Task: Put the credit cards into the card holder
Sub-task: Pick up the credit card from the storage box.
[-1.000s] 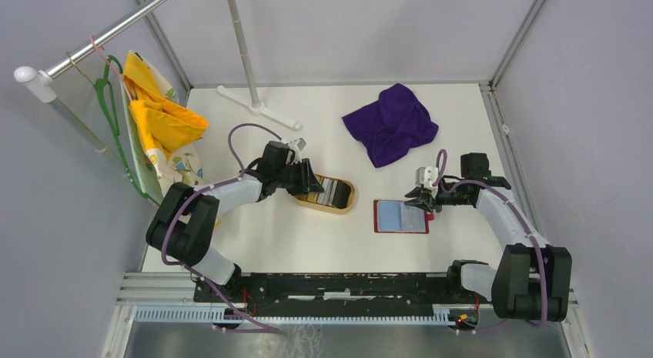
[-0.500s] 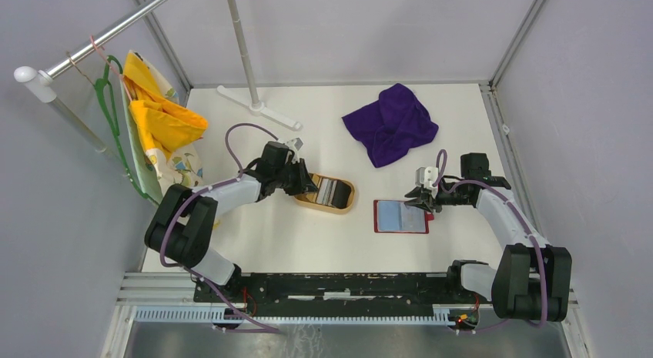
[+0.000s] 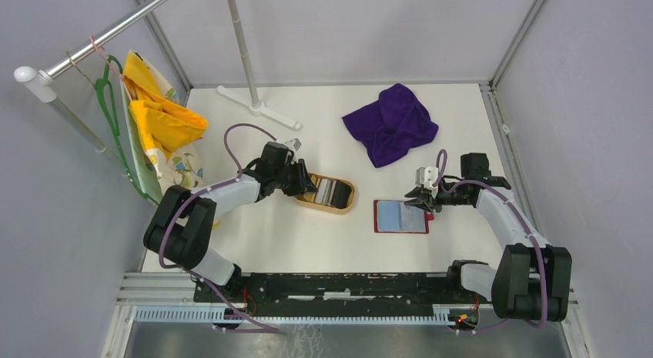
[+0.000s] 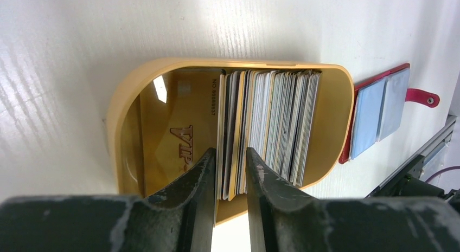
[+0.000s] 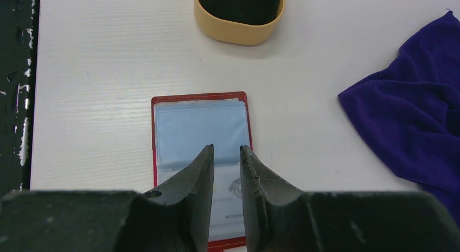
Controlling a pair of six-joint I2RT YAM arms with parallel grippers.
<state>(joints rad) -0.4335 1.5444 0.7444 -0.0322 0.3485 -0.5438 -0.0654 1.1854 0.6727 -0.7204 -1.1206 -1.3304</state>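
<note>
Two arms work apart on the white tabletop point(image 5: 97, 73).

Left claw point(image 4: 230, 152): lowered into the tan oval tray point(image 4: 126, 108). Its fingers point(image 4: 202, 176) straddle the few outermost credit cards point(image 4: 271, 127) at the open end of a row that stands on edge and fills about half the tray. The gap is narrow and card edges lie within it, but whether the pads already pinch them cannot be told.

Right claw point(image 5: 226, 149): poised over the near half of the card holder point(image 5: 198, 122), fingers parted a little with nothing seen between them. Whether the tips touch the clear sleeve cannot be told.

The holder lies open and flat to the right of the tray, apart from it. Its snap tab point(image 4: 424, 97) is on the side away from the tray, and a purple cloth point(image 5: 412, 100) lies beyond.

Step in hand, as judged: drawing one card from the row. To do it well, the left fingers should enclose a single card rather than several, so one finger wants to slip between the first and second edges before closing. A firm grip followed by a straight lift along the card's plane would keep the neighbours from toppling or riding up. The right claw appears placed to steady the holder, which is probably light and likely to skid when a card is pushed into a pocket.
</note>
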